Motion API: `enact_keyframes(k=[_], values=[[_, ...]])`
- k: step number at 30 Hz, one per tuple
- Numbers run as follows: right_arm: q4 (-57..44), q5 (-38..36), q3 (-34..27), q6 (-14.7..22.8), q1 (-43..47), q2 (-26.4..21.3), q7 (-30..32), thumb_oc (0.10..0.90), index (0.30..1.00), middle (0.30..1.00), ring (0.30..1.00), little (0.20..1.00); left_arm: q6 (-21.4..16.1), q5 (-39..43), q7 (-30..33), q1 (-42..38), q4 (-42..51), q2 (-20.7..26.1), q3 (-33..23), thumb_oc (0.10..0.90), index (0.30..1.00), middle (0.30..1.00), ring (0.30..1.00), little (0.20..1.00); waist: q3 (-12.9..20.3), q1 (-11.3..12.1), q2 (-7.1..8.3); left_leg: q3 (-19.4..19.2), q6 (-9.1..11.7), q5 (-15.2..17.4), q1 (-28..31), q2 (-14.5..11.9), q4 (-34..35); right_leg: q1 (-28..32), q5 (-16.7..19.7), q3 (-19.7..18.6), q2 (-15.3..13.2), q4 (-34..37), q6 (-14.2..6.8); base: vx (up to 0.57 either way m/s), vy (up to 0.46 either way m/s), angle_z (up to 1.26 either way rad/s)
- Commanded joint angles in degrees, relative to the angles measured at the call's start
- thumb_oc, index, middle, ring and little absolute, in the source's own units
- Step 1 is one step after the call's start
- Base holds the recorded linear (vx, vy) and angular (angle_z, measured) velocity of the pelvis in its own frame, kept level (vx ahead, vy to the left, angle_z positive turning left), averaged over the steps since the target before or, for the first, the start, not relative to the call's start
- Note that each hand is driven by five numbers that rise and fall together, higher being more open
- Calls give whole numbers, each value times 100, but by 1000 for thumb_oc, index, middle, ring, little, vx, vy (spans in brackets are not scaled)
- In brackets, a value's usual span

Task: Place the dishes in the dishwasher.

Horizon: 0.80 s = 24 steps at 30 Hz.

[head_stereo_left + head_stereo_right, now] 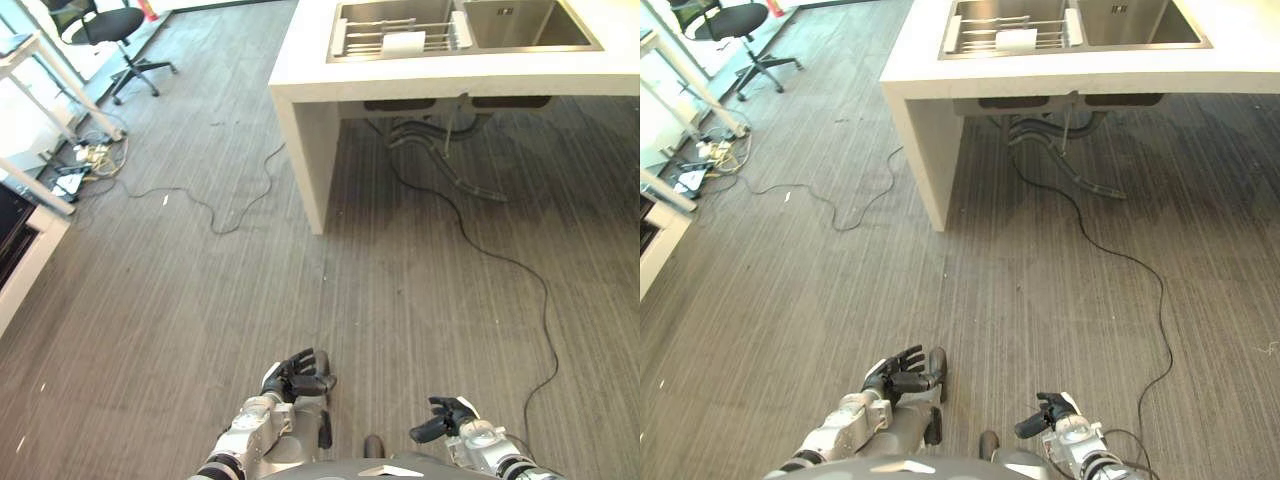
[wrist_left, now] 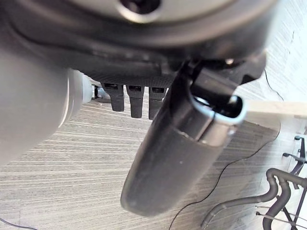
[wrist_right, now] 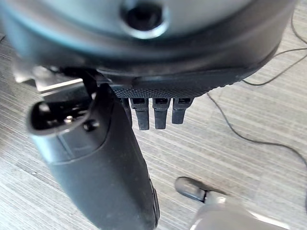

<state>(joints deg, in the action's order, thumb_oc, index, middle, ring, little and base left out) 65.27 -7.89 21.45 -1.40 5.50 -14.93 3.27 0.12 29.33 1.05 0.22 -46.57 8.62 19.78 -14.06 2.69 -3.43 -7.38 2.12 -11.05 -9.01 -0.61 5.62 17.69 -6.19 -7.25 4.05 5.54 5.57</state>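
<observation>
A white dish (image 1: pixel 404 43) lies on a wire rack (image 1: pixel 372 38) set in the left basin of a steel sink (image 1: pixel 520 24). The sink is sunk into a white counter (image 1: pixel 300 85) far ahead of me. Both hands hang low over the striped grey floor, well short of the counter. My left hand (image 1: pixel 298 379) has relaxed fingers and holds nothing; its thumb (image 2: pixel 177 153) juts out with bare floor beyond. My right hand (image 1: pixel 446 417) is likewise open and empty, with its thumb (image 3: pixel 103 172) over the floor.
A black cable (image 1: pixel 505 262) snakes across the floor from under the counter, where grey pipes (image 1: pixel 452 160) hang. Another cable (image 1: pixel 215 215) runs left toward a power strip (image 1: pixel 90 155). An office chair (image 1: pixel 112 28) stands at the back left. A white unit (image 1: pixel 25 255) edges the left.
</observation>
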Motion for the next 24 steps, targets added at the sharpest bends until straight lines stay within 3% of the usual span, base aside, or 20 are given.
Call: enact_keyframes(k=[1,2,3,5,8,9,10,11,12,13,15,17,20,21,22,23,24], values=[[-631,-69,-85,219,-83,160,61,800,900,900,900,900,-227,-485,303,218,564,358,-86,800,900,900,900,900,523,165,234,5,-1,-36,-202,21,-224,236,-773,429,-425,-692,-852,336,86,-39],[-713,-106,-95,242,-119,181,44,800,900,900,900,900,-269,-635,349,230,777,446,-138,800,900,900,900,900,596,159,289,-19,-37,17,-148,84,-214,194,-715,412,-475,-802,-919,440,137,-21],[-991,-207,-180,356,-194,213,25,800,900,900,900,900,-453,-1212,549,58,1506,723,-297,800,900,900,900,900,698,137,407,-88,-131,124,-40,208,-201,83,-331,374,-544,-1192,-1073,432,129,-16],[-955,-260,-216,404,-177,232,15,800,900,900,900,900,-526,-1451,581,-43,1344,714,-320,800,900,900,900,900,741,119,501,-74,-181,230,45,307,-182,34,-275,402,-614,-1383,-1141,260,69,20],[-748,-287,-294,609,7,373,141,800,900,900,900,900,-1007,-2291,1258,-729,1549,962,-262,800,900,900,900,900,782,80,639,-103,-348,561,339,421,-135,-567,867,477,-651,-2947,-1611,309,115,14],[-717,-325,-322,677,29,437,256,800,900,900,900,900,-1145,-2487,1662,-1030,1746,1095,-298,800,900,900,900,900,668,-103,466,6,-408,752,756,270,-62,-1180,1292,704,-571,-3958,-1785,411,198,-6],[-768,-435,-401,763,22,446,302,800,900,900,900,900,-1211,-2542,1845,-1187,1987,1217,-384,800,900,900,900,900,587,-212,384,46,-448,812,934,217,-62,-1405,1391,839,-613,-4423,-1777,297,152,-4],[-768,-437,-400,764,28,446,302,800,900,900,900,900,-1205,-2544,1848,-1188,1994,1219,-388,800,900,900,900,900,567,-221,404,50,-452,813,946,239,-62,-1408,1364,842,-635,-4467,-1779,216,97,-7],[-809,-491,-452,774,-2,457,306,800,900,900,900,900,-1259,-2599,1980,-1302,2304,1345,-490,800,900,900,900,900,474,-317,320,90,-466,851,1069,159,-62,-1684,1323,979,-649,-4891,-1741,364,77,7],[-871,-604,-598,843,-31,452,305,800,900,900,900,900,-1416,-2795,2139,-1389,2995,1561,-657,800,900,900,900,900,407,-442,168,165,-426,954,1246,-6,-62,-2209,952,1139,-652,-4918,-1605,511,70,18],[-863,-659,-696,837,-122,425,304,800,900,900,900,900,-1471,-2912,2260,-1468,3741,1768,-910,800,900,900,900,900,317,-597,177,223,-337,1108,1510,-12,-62,-2571,317,1326,-902,-4347,-1431,466,-42,3],[-696,-674,-747,808,-188,416,295,800,900,900,900,900,-1536,-2934,2301,-1522,3937,1812,-1057,800,900,900,900,900,366,-660,193,221,-195,1217,1607,-79,-62,-2638,102,1452,-1089,-3152,-1333,366,-159,9],[-386,-707,-783,723,-339,428,254,800,900,900,900,900,-1664,-2784,2321,-1672,4170,1730,-1141,800,900,900,900,900,469,-871,348,445,-6,1526,1828,-50,-62,-2541,453,764,-1165,-984,-1461,372,-205,23],[-382,-708,-782,725,-343,427,252,800,900,900,900,900,-1665,-2781,2318,-1666,4171,1730,-1141,800,900,900,900,900,460,-864,334,439,-9,1549,1857,-63,-62,-2474,485,768,-1151,-896,-1466,299,-135,53],[-310,-722,-812,684,-445,434,225,800,900,900,900,900,-1687,-2755,2340,-1753,4213,1695,-1151,800,900,900,900,900,480,-942,372,514,33,1661,1965,-75,-62,-2527,709,457,-1203,-520,-1570,354,-196,73],[-276,-775,-873,633,-591,439,176,800,900,900,900,900,-1707,-2823,2335,-1755,4269,1634,-1188,800,900,900,900,900,548,-1004,401,551,103,1803,2134,-117,-62,-2656,941,426,-1218,-333,-1660,415,-296,60],[-271,-888,-932,637,-650,455,147,800,900,900,900,900,-1695,-2893,2353,-1773,4336,1634,-1237,800,900,900,900,900,618,-1033,455,576,131,1802,2147,-101,-62,-2619,1029,393,-1228,-308,-1608,386,-301,27]])
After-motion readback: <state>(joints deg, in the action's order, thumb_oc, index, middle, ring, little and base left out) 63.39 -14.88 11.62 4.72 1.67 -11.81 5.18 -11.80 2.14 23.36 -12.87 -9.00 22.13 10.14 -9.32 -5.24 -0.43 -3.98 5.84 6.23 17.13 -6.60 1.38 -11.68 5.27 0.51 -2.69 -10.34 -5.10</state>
